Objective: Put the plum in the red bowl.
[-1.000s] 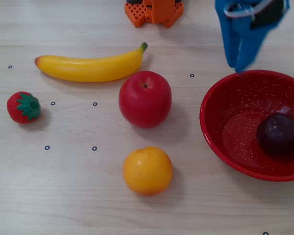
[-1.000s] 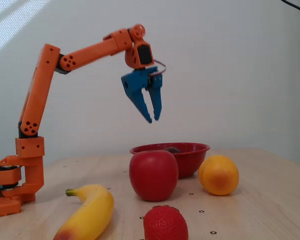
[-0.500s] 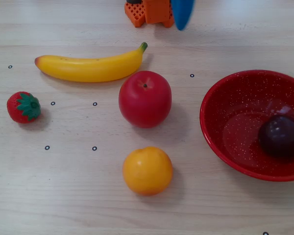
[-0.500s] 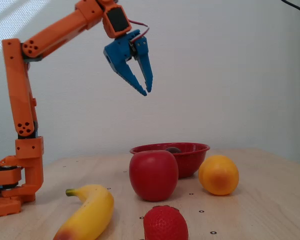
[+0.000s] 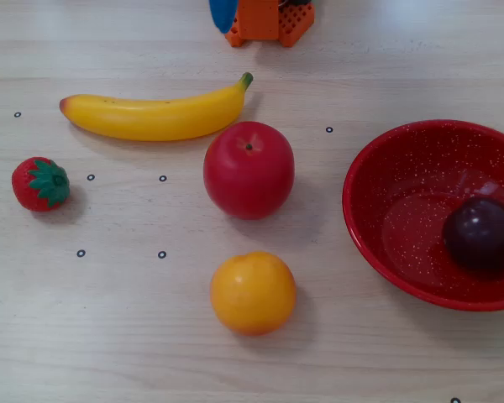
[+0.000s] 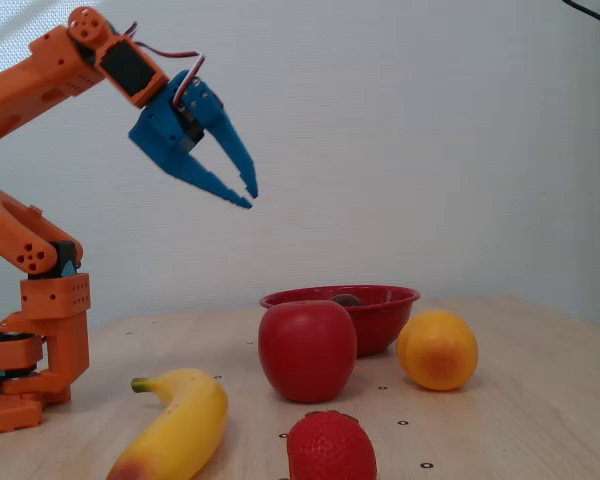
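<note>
From the side camera I see my arm folded up over its orange base (image 6: 25, 370), the lower links bent sharply and the upper link slanting up toward the top left of the frame. The blue gripper (image 6: 248, 196) hangs high in the air, tilted so its tips point down and to the right, well above the desk (image 6: 520, 400) and left of everything on it but the banana. Its two fingers stand slightly apart with nothing between them; I read it as empty and parted.

In the top-down camera only a sliver of blue and the base (image 5: 273, 18) show at the upper edge.

The plum (image 5: 479, 232) lies inside the red bowl (image 5: 378, 210), toward the right side of the basin, resting on the speckled floor. From the side camera I can just make out its dark top (image 6: 345, 298) over the bowl's rim (image 6: 380, 300).

Outside the bowl, in the top-down camera: a red apple (image 5: 249, 170) near the centre, a banana (image 5: 151, 116) just beside it to the upper left, an orange (image 5: 253, 292) below the apple, and a strawberry (image 5: 40, 183) well apart at the left.
</note>
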Controlling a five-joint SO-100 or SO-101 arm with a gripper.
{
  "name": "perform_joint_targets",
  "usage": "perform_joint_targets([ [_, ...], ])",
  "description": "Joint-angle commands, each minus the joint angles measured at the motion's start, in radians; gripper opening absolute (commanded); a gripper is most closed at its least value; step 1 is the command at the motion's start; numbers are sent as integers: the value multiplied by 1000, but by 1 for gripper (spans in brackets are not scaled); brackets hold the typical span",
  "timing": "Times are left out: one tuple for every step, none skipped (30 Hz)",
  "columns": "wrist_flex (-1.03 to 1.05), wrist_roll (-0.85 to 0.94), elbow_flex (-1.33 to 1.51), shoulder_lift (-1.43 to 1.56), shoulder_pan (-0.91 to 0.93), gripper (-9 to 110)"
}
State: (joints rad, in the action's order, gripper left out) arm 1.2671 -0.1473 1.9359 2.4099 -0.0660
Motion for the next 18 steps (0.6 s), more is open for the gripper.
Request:
perform_joint_targets([
  [-74, -44, 83, 132, -11, 0],
  [-92, -48, 140, 184, -11, 0],
  [-107, -52, 198, 236, -8, 0],
  [-120, -54, 249, 282, -5, 0],
  [-138, -54, 301, 324, -2, 0],
  [-150, -54, 351, 367, 3, 0],
  [-160, -55, 399, 405, 9, 0],
  [-172, -52, 440, 437, 11, 0],
  [-181, -52, 483, 471, 12, 0],
  [-201, -52, 531, 509, 14, 0],
  [-222, -52, 578, 549, 15, 0],
  [-241, -54, 623, 583, 17, 0],
  [-259, -54, 663, 611, 18, 0],
  [-278, -52, 699, 635, 18, 0],
  [-295, -51, 735, 653, 18, 0],
  [-314, -48, 770, 673, 20, 0],
  [-334, -46, 807, 692, 21, 0],
  [-359, -38, 847, 710, 25, 0],
])
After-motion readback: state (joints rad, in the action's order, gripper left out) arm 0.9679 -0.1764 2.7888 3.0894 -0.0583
